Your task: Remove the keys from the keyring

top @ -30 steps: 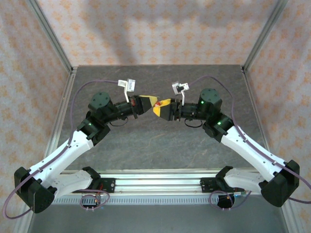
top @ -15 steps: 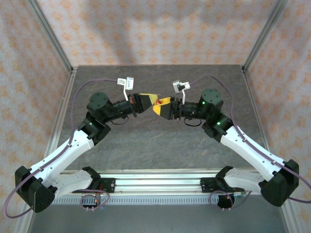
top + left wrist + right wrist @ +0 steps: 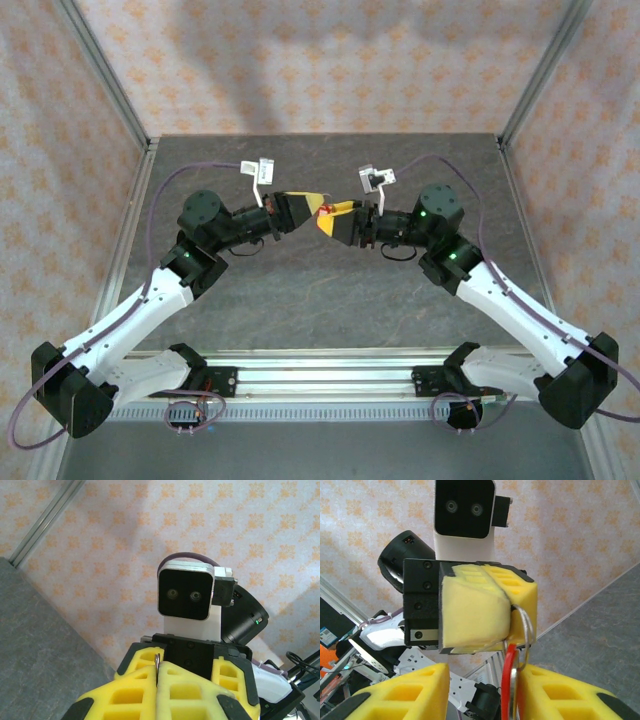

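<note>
- The keyring [image 3: 525,626] is seen as a thin, silver wire loop. It is pinched at the seam of the pressed-together yellow pads [image 3: 470,610] of the left gripper [image 3: 502,597], held up in the air, with most of the loop protruding from the pads' lower corner.
- From the left wrist, the keyring [image 3: 157,660] is seen edge-on, as a thin strip of metal standing up out of that seam.
- A red key [image 3: 508,680] is hung from the loop and seen edge-on, upright. It is placed between the parted fingers of the right gripper [image 3: 482,680], just beside one of them.
- The number of keys cannot be told.
</note>
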Available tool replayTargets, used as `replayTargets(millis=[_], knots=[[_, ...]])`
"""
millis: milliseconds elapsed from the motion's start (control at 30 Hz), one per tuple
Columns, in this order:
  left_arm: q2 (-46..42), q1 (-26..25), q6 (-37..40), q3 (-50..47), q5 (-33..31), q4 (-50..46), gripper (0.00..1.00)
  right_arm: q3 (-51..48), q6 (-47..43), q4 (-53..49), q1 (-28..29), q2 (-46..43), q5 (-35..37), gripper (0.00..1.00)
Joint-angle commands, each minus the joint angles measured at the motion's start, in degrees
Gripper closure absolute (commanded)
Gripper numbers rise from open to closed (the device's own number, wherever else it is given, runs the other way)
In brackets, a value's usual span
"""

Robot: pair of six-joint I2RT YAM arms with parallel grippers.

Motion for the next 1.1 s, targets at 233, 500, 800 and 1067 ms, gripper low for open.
replayTargets(millis=[233,500,800,1067], knots=[[-0.62,1.17,-2.86,-1.14,2.53,6.21,1.00,-1.24,2.90,6.24,-0.30,-0.37,-0.19,0.64],[-0.82,1.41,-3.48,-1.83,2.95,7.29,1.00,-1.17,2.91,5.65,-0.63,-0.88,1.37,0.75],[-1.10,1.92,-4.35,-2.50,2.97,8.49,1.00,-1.67,3.91,6.66,-0.91,-1.21,2.15,0.83],[-1.14,1.88,-5.34,-2.61,3.04,9.80,1.00,-2.28,3.85,6.09,-0.91,-1.15,3.46,0.51]])
